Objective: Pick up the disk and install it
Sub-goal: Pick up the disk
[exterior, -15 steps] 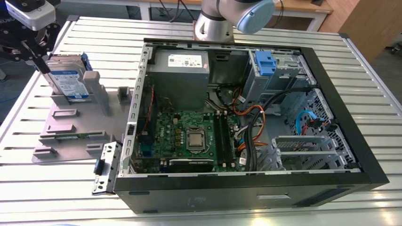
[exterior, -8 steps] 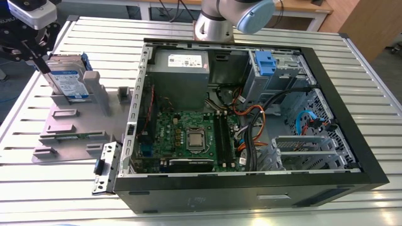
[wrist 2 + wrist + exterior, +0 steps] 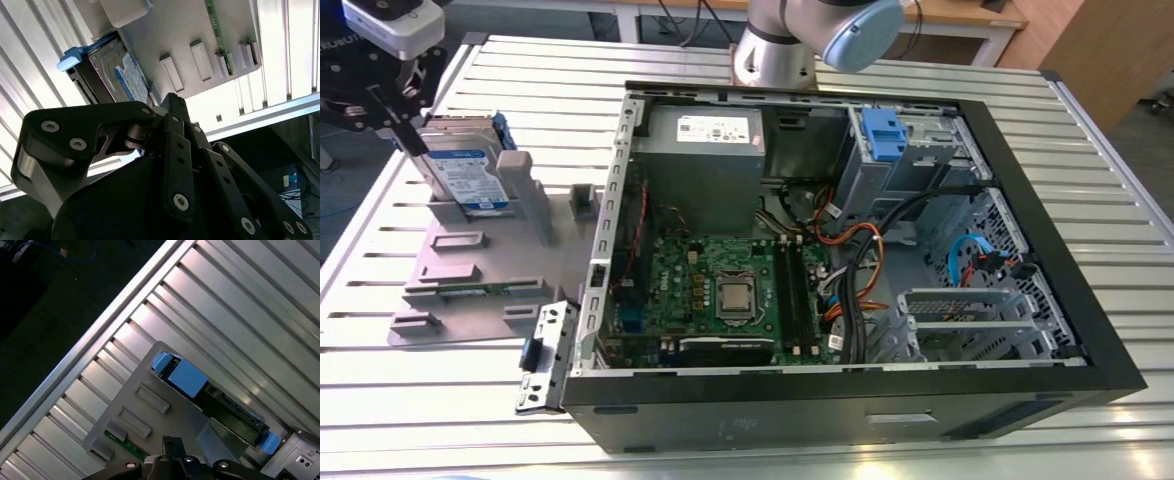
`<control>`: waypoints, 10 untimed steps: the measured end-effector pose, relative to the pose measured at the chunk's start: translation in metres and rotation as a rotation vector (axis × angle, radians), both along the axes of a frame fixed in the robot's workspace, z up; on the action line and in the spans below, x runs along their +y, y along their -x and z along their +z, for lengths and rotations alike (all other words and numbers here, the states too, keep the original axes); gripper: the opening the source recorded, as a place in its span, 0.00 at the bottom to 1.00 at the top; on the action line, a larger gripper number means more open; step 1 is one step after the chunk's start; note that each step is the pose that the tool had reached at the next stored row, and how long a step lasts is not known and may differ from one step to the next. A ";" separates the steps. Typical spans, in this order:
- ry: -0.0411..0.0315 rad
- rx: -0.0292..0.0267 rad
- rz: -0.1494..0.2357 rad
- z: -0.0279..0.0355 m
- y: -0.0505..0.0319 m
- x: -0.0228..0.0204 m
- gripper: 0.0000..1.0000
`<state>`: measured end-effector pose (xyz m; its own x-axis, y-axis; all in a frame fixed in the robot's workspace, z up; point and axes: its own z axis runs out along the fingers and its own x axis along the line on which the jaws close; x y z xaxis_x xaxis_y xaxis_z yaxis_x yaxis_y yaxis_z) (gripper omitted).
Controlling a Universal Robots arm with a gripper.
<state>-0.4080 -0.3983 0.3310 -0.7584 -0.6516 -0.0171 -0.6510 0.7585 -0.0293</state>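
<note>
The disk (image 3: 464,168) stands on edge in a grey holder fixture (image 3: 467,290) at the exterior view's left, its white-and-blue label facing out and a blue carrier frame around it. My gripper (image 3: 411,140) hangs at the disk's upper left edge, very close to it; I cannot tell whether they touch. In the second wrist view the disk (image 3: 125,75) lies just beyond the gripper (image 3: 172,102). In the first wrist view the disk's dark top edge (image 3: 220,400) and blue carrier tab (image 3: 186,377) sit past the gripper (image 3: 172,442).
An open black computer case (image 3: 827,410) fills the middle and right of the slatted metal table (image 3: 1067,100). Inside are a green motherboard (image 3: 734,290), cables and a drive bay with a blue carrier (image 3: 887,135). A loose metal bracket (image 3: 544,355) lies beside the case. The arm's base (image 3: 774,50) stands behind.
</note>
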 end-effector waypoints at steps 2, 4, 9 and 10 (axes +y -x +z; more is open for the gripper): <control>0.0000 -0.0001 0.013 0.0000 0.0000 0.0000 0.11; 0.0000 0.0000 0.027 0.0000 0.0000 0.0000 0.11; 0.0000 0.0000 0.062 0.0000 0.0000 0.0000 0.11; 0.0000 0.0000 0.069 0.0000 0.0000 0.0000 0.11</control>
